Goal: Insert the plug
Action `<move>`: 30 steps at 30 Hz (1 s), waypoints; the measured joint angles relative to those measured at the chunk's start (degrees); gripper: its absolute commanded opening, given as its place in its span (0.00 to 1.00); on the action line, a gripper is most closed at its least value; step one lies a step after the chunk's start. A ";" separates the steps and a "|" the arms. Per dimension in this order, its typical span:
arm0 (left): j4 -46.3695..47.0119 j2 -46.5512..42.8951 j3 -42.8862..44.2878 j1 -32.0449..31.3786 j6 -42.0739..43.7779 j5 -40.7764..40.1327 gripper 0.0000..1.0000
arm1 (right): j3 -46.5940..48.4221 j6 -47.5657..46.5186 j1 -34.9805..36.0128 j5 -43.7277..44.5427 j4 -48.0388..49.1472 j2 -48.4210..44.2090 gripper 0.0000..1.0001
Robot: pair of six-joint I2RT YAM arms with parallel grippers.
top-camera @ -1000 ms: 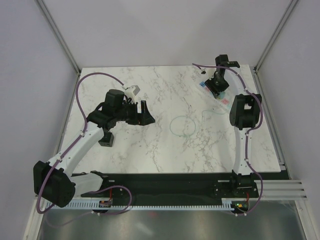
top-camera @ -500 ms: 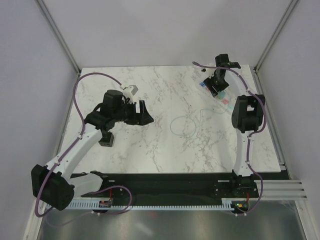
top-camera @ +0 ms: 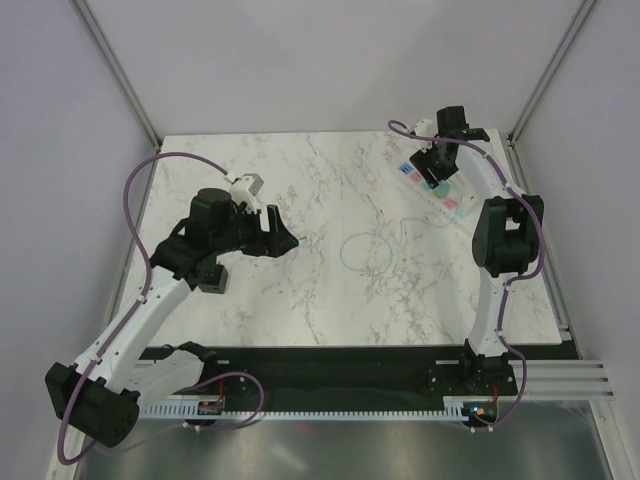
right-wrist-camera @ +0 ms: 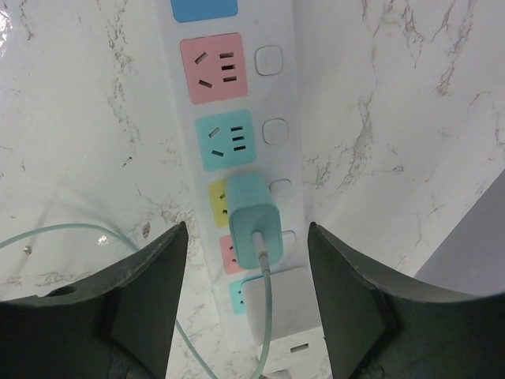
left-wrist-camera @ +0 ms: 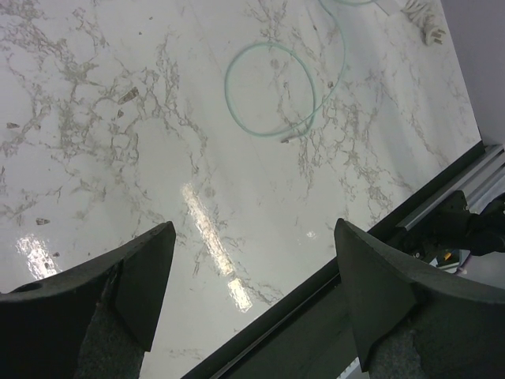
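The plug [right-wrist-camera: 254,217] is a small pale-teal cube, not black, seated in the white power strip [right-wrist-camera: 280,87] over its yellow socket. A pale-green cable leaves its near face. My right gripper [right-wrist-camera: 246,227] hangs over it, open; its fingers stand clear on either side of the plug and touch nothing. In the top view the right gripper [top-camera: 437,160] is at the far right, above the strip [top-camera: 432,188]. The left gripper [top-camera: 282,240] hovers open and empty over the table's left half, and its wrist view [left-wrist-camera: 254,229] shows bare marble and the table's dark edge between the fingers.
The cable's coil [top-camera: 362,252] lies mid-table and also shows in the left wrist view [left-wrist-camera: 272,91]. A white adapter [right-wrist-camera: 280,304] sits in the strip just near of the plug. Pink and teal sockets [right-wrist-camera: 215,67] lie farther along. The table's near edge [left-wrist-camera: 331,276] shows in the left wrist view.
The right gripper's jaws have spread wider and drawn back off the plug, uncovering more of the strip. The left arm has swung slightly left and toward the near side.
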 measured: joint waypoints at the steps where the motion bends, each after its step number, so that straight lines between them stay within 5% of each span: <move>1: -0.13 0.00 0.00 0.00 0.00 -0.04 0.89 | 0.00 -0.26 0.00 0.00 0.20 0.00 0.69; 17: -0.26 0.28 -1.46 0.00 0.07 -3.41 0.88 | 0.07 -2.47 -0.81 1.05 1.07 2.27 0.34; 22: -0.13 0.24 -2.10 0.00 0.09 -3.89 0.87 | 0.28 -2.58 -1.73 -0.72 1.25 2.29 0.08; 30: 0.20 1.14 -2.89 0.00 0.09 -4.04 0.87 | -0.55 -2.73 -3.02 -4.76 3.15 2.21 0.03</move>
